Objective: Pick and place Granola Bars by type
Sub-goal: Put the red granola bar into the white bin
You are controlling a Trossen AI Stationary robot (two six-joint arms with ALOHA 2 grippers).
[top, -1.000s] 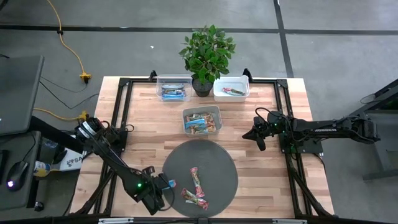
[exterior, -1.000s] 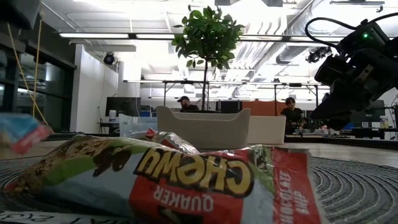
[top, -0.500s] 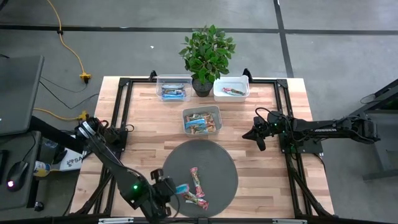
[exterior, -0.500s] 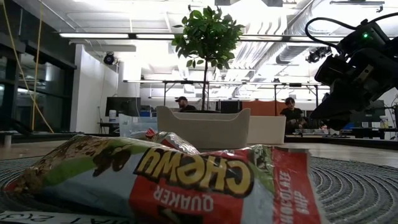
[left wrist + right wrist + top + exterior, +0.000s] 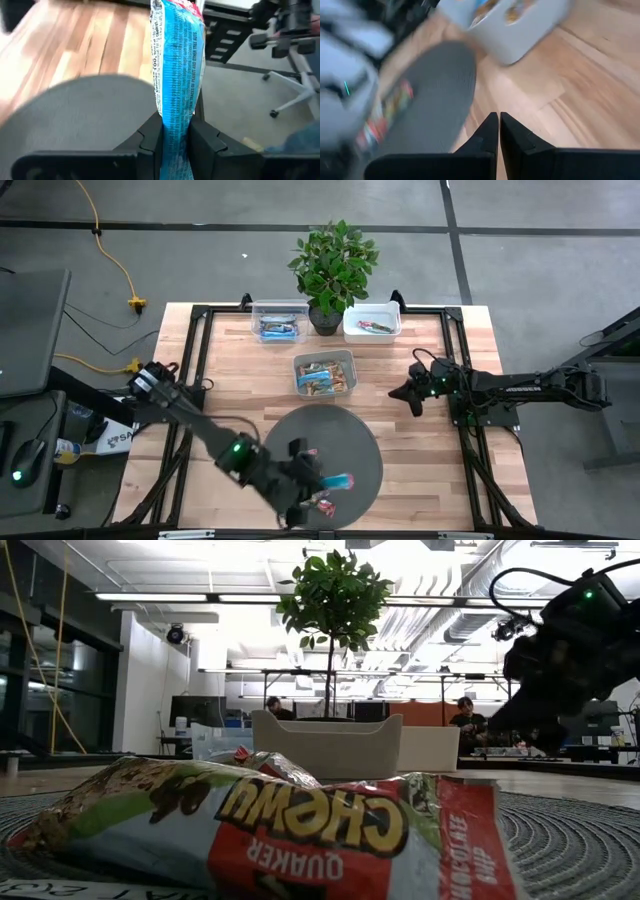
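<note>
Left fingers [image 5: 150,145] clenched on a blue granola bar [image 5: 176,75], pinching it low on the wrapper with most of the length sticking out past the tips. In the high view the left gripper [image 5: 318,483] holds that bar [image 5: 338,481] over the round grey mat [image 5: 355,442], about 6 o'clock on the tabletop [image 5: 230,370].

Risks: the wrapper is slick and held near one end, so a fast swing could let it pivot or slip out. Red/pink bars [image 5: 322,501] lie on the mat just beside the gripper; a low sweep could drag them off the edge.

The blue-bar bin [image 5: 279,321] sits at 11 o'clock, close to the potted plant [image 5: 333,265], and the middle bin [image 5: 325,372] lies roughly on the way, so a wrong-bin drop or a clipped rim looks possible.

Right gripper [image 5: 416,394] waits at 3 o'clock, fingers [image 5: 487,135] clenched on nothing.
</note>
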